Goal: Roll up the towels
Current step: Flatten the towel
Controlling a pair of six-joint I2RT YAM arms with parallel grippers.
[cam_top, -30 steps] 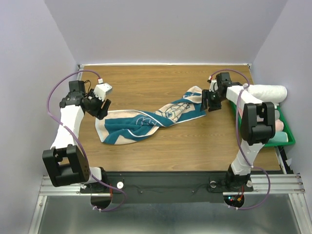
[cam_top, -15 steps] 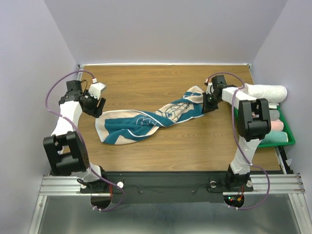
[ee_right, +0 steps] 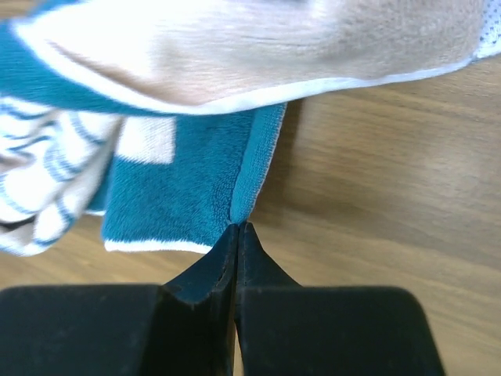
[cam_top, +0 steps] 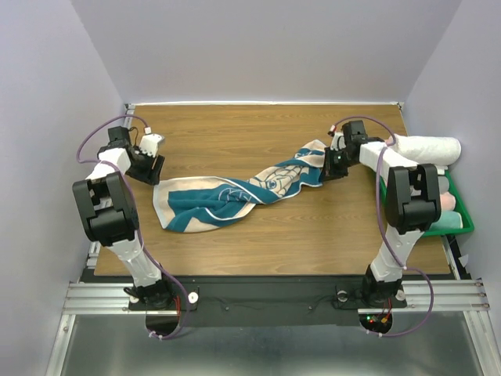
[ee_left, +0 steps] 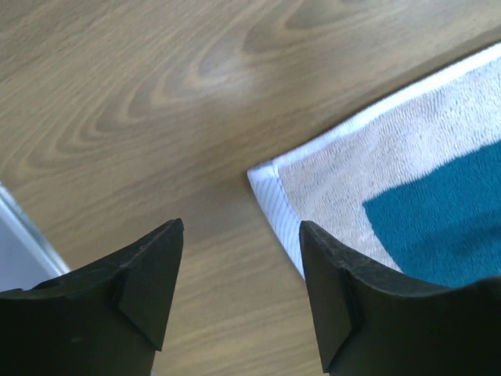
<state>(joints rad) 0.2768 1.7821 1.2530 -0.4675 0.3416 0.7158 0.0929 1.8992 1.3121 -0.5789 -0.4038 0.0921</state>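
Left arm and right arm: white links, black joints.
Purple cables are looped from bases on the metal rail.

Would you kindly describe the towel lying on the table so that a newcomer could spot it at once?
Look at the wooden table: the towel sprawls twisted across its middle. Unlike the rolled towels at the green bin on the right, it is unrolled, teal with cream border.
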